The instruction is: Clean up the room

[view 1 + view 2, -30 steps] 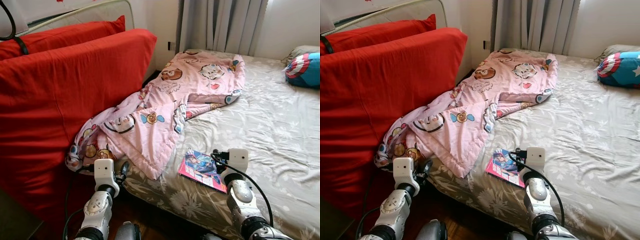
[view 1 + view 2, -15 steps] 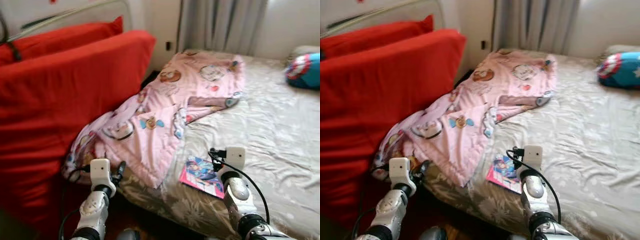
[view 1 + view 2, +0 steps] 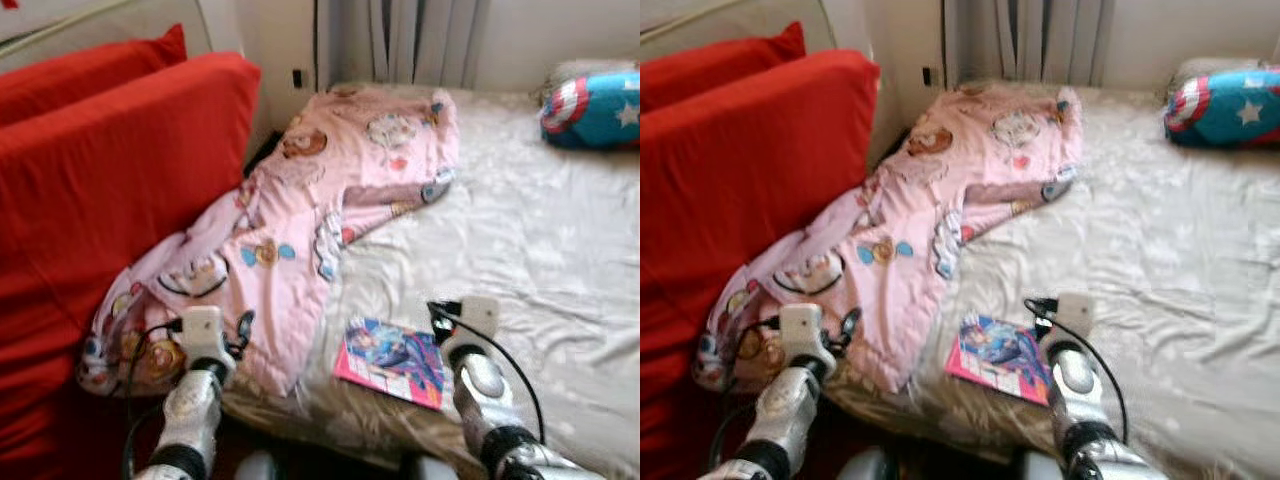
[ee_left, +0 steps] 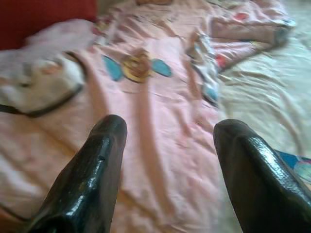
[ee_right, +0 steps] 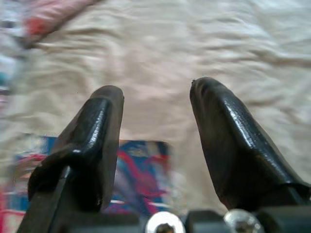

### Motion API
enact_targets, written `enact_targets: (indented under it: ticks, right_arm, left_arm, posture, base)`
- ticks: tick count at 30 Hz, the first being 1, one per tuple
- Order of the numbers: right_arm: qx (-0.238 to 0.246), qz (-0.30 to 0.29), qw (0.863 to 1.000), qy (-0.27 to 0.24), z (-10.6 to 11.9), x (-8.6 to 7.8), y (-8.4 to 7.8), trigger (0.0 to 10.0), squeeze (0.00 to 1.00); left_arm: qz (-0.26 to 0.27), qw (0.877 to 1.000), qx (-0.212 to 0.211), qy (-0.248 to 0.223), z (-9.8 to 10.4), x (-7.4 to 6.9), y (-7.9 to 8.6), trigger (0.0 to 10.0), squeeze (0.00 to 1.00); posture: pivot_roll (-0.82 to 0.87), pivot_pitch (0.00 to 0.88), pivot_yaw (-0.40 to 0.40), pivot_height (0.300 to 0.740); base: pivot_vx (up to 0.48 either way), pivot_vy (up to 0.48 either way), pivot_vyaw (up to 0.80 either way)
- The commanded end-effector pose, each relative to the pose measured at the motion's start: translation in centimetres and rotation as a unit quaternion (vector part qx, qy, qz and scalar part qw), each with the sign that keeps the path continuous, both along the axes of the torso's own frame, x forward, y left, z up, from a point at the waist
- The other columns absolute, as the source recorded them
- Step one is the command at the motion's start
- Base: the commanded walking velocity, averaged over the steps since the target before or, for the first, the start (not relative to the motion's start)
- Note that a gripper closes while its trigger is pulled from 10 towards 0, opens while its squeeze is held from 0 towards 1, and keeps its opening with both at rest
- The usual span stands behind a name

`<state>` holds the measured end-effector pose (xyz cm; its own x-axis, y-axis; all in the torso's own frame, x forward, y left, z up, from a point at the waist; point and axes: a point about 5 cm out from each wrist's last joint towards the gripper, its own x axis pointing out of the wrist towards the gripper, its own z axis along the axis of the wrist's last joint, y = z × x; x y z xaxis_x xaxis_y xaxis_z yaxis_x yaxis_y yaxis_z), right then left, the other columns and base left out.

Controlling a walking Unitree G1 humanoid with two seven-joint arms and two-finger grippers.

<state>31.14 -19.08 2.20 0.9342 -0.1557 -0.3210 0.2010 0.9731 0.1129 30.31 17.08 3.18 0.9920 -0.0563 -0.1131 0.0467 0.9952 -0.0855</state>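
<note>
A crumpled pink cartoon-print blanket [image 3: 310, 200] lies across the left side of the bed and hangs over its near corner. A colourful comic book [image 3: 390, 362] lies flat on the grey sheet [image 3: 540, 240] near the bed's front edge. My left gripper [image 4: 167, 131] is open just above the blanket's lower part, nothing between its fingers. My right gripper [image 5: 155, 104] is open above the sheet, right beside the comic book [image 5: 131, 172], which sits under its left finger.
A large red cushion [image 3: 110, 190] leans against the bed's left side with a second red one behind it. A blue, red and white star-shield pillow [image 3: 592, 108] rests at the bed's far right. Grey curtains [image 3: 400, 40] hang behind the bed.
The whole view has shifted left and nearer the bed, so the camera has moved. Both grippers stay open and low at the bed's front edge.
</note>
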Motion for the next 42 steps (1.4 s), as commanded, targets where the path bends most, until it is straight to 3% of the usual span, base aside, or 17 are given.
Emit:
enact_targets:
  ticks: [1, 8, 15, 16, 17, 19, 20, 26, 33, 42]
  right_arm:
    - [0.031, -0.019, 0.999, 0.025, -0.6, -0.3, 0.3, 10.0, 0.00]
    - [0.062, -0.044, 0.995, 0.063, -1.4, -0.7, -0.4, 10.0, 0.00]
    - [0.093, -0.066, 0.989, 0.094, -2.9, -2.1, -0.9, 10.0, 0.00]
    - [0.095, -0.065, 0.988, 0.099, -3.1, -2.4, -1.0, 10.0, 0.11]
    - [0.107, -0.059, 0.987, 0.109, -3.7, -2.9, -0.9, 10.0, 0.13]
    - [0.113, -0.052, 0.985, 0.117, -4.1, -3.3, -0.7, 10.0, 0.08]
    - [0.115, -0.047, 0.985, 0.123, -4.3, -3.5, -0.6, 10.0, 0.00]
    - [0.129, -0.026, 0.981, 0.144, -5.1, -4.4, -0.2, 10.0, 0.00]
    - [0.149, -0.004, 0.980, 0.129, -4.6, -3.7, 0.6, 10.0, 0.00]
    - [0.152, 0.000, 0.979, 0.136, -5.0, -4.2, 0.9, 10.0, 0.00]
  left_arm:
    - [0.017, 1.000, 0.005, 0.009, -0.4, -0.5, 1.3, 10.0, 0.00]
    - [0.028, 1.000, 0.008, 0.005, -0.1, -0.5, 2.1, 10.0, 0.00]
    - [0.025, 1.000, 0.006, -0.007, -0.1, -0.9, 1.8, 10.0, 0.00]
    - [0.024, 1.000, 0.006, -0.005, -0.2, -1.1, 1.8, 10.0, 0.00]
    - [0.022, 1.000, 0.006, 0.002, -0.8, -1.7, 1.6, 10.0, 0.00]
    - [0.024, 1.000, 0.007, 0.007, -1.2, -2.1, 1.6, 10.0, 0.00]
    - [0.025, 1.000, 0.005, 0.009, -1.3, -2.3, 1.6, 10.0, 0.00]
    - [0.019, 1.000, 0.007, 0.005, -1.5, -3.1, 1.1, 10.0, 0.00]
    - [0.016, 1.000, 0.017, 0.004, -1.4, -3.6, 1.7, 10.0, 0.00]
    - [0.015, 1.000, 0.021, 0.007, -1.3, -4.2, 1.7, 10.0, 0.00]
  posture:
    - [-0.11, 0.121, 0.038, 0.630]
    - [-0.11, 0.170, 0.042, 0.630]
    - [-0.09, 0.213, 0.027, 0.630]
    - [-0.09, 0.214, 0.026, 0.630]
    - [-0.09, 0.218, 0.022, 0.630]
    - [-0.09, 0.222, 0.016, 0.630]
    - [-0.09, 0.221, 0.014, 0.630]
    - [-0.06, 0.240, 0.016, 0.630]
    - [-0.05, 0.260, 0.024, 0.630]
    - [-0.04, 0.279, 0.035, 0.630]
  base:
    - [0.000, 0.000, 0.00]
    - [0.000, 0.000, 0.00]
    - [0.000, 0.000, 0.00]
    - [0.000, 0.000, 0.00]
    - [0.000, 0.000, 0.00]
    - [0.000, 0.000, 0.00]
    - [0.000, 0.000, 0.00]
    - [0.000, 0.000, 0.00]
    - [0.000, 0.000, 0.00]
    - [0.000, 0.000, 0.00]
